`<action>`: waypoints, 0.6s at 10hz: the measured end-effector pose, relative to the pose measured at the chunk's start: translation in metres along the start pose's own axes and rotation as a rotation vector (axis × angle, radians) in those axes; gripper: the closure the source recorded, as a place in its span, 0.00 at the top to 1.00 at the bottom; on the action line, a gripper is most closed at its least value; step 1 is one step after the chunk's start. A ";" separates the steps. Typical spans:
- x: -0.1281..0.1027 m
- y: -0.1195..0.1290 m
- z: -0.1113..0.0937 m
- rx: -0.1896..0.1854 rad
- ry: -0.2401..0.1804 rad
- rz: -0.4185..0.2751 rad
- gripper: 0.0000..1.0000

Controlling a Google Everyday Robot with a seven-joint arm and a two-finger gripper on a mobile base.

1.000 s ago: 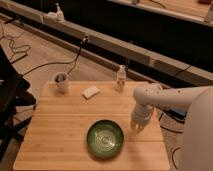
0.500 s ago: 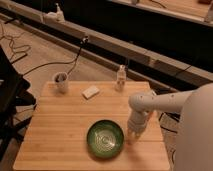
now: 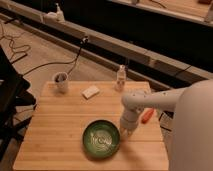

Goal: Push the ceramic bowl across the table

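Note:
The ceramic bowl (image 3: 101,139) is wide, shallow and glossy green with a pale swirl inside. It sits on the bamboo table (image 3: 60,125) near the front edge, right of centre. My gripper (image 3: 126,131) hangs down from the white arm (image 3: 150,102) at the bowl's right rim, close to or touching it. The arm reaches in from the right side.
A small white mug (image 3: 61,82) stands at the back left corner. A pale flat sponge-like block (image 3: 90,92) lies behind centre. A small white bottle (image 3: 120,77) stands at the back edge. An orange item (image 3: 146,116) lies by the arm at the right edge. Cables lie on the floor beyond.
The gripper has moved down and leftward, from beside the bowl's upper right to right against its right rim. The bowl has barely moved.

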 end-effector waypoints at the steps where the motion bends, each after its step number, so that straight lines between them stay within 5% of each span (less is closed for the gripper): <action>1: 0.006 0.014 0.001 -0.006 0.007 -0.039 0.00; 6: 0.047 0.071 0.017 -0.004 0.063 -0.214 0.00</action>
